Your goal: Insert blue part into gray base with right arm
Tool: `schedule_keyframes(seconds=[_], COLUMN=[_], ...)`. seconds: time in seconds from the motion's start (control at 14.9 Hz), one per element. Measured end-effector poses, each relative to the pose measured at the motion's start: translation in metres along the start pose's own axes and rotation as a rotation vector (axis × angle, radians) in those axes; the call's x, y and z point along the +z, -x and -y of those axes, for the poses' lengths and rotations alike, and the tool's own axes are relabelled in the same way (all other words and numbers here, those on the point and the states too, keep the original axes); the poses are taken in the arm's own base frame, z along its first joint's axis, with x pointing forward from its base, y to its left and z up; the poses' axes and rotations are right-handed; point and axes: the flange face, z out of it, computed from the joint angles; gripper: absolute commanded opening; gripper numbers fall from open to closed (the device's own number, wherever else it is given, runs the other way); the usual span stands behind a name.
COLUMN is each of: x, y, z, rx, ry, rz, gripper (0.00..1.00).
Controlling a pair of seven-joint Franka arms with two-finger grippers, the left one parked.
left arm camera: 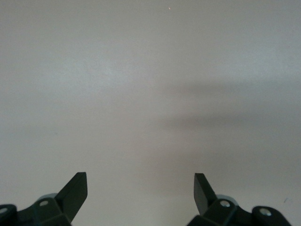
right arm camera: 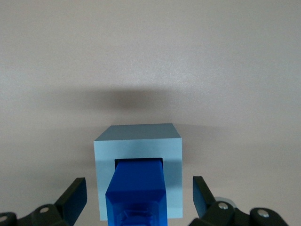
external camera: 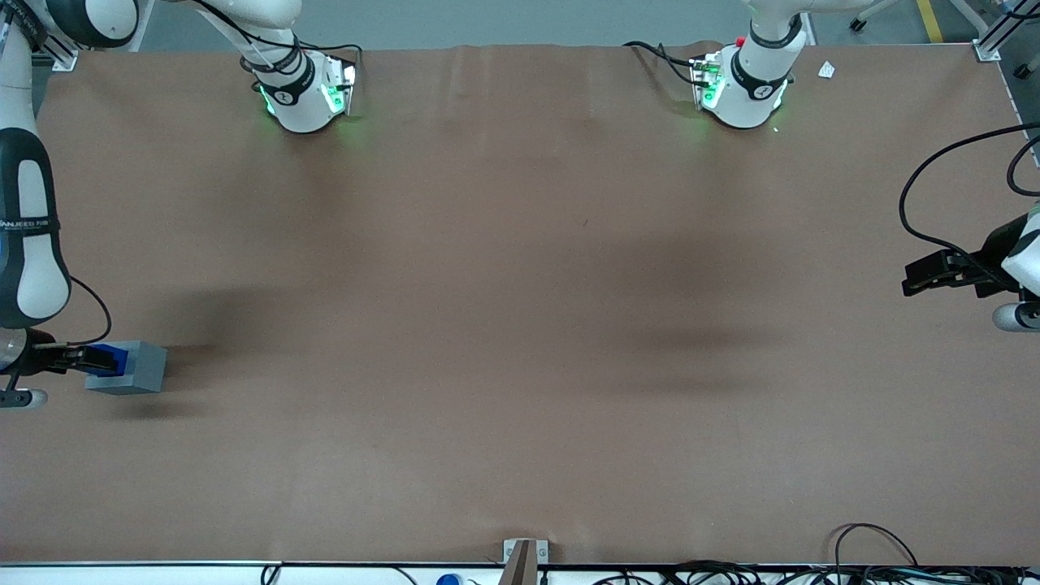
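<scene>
blue part (right arm camera: 137,188) seated in gray base (right arm camera: 138,141) recess, 12 o'clock of gripper (right arm camera: 137,200) | jaws wide open, holding nothing — likely released

Right arm (external camera: 32,236): white rounded shells, black bands at the joints. One black band carries white lettering (external camera: 28,220), not legible.

Base (external camera: 305,96), at 11 o'clock on the table in the front view: white, with a black ring and green lights glowing on its sides.

Thin black cable (external camera: 99,313) loops off the wrist; more black cable runs along the upper links.

Gripper (external camera: 81,358), at 9 o'clock on the table at the working arm's end: black, with two wedge-shaped fingers (right arm camera: 75,195) set apart. A pale screw head (right arm camera: 44,209) sits in each finger mount. Small grey cylinder (external camera: 24,398) beside the wrist.
</scene>
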Motion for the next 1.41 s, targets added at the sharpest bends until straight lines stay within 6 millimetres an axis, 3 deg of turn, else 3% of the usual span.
schedule_keyframes(seconds=[0.2,0.34,0.47,0.61,0.88,1.41], x=[-0.008,-0.033,-0.077,-0.133,-0.227,-0.349], y=[-0.004,-0.01,-0.011,-0.006,0.021,0.091], z=[0.004,0.012,0.029,0.056,0.111,0.231], rx=[-0.007,-0.019,-0.026,-0.027,-0.006,0.022], ry=[-0.002,-0.002,-0.003,-0.006,-0.015,-0.013], rz=[-0.008,-0.021,-0.026,-0.024,0.008,0.037], gripper=[1.0,1.0,1.0,1.0,1.0,1.0])
